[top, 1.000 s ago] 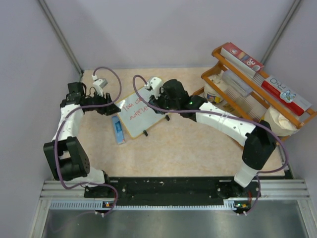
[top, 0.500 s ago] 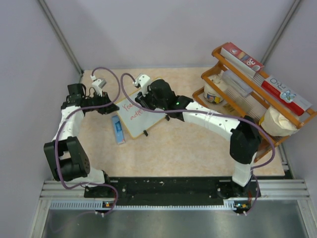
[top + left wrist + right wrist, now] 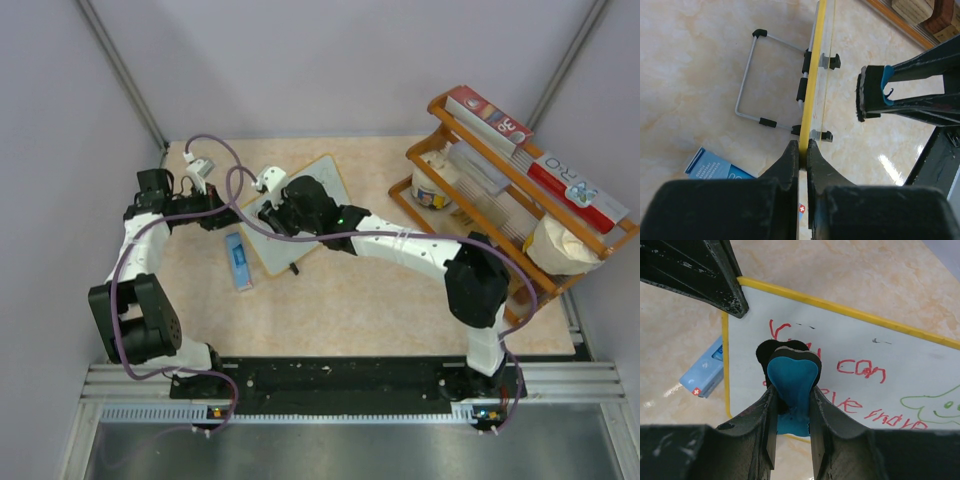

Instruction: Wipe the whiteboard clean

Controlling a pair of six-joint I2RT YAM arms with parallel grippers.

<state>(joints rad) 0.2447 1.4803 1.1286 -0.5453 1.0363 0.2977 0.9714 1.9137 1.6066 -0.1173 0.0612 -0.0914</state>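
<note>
The whiteboard [image 3: 322, 180] stands tilted on its wire stand [image 3: 747, 86] at the table's back left, seen edge-on in the left wrist view. Red writing and a green drawing cover its face [image 3: 880, 347]. My left gripper [image 3: 231, 214] [image 3: 802, 145] is shut on the yellow frame at the board's left corner. My right gripper [image 3: 259, 217] [image 3: 791, 390] is shut on the blue-black eraser [image 3: 792, 376] [image 3: 870, 94]. The eraser's black pad hovers off the board, in front of the left end of the red writing, close to the left gripper's fingers [image 3: 715, 275].
A narrow blue box [image 3: 238, 262] [image 3: 704, 373] lies flat on the table just left of and below the board. A wooden rack [image 3: 500, 190] with boxes, a cup and a bag stands at the back right. Grey walls close in the left and back.
My right arm has swept left in front of the board with the eraser, from the middle to the left end. The left gripper has closed onto the board's frame.
</note>
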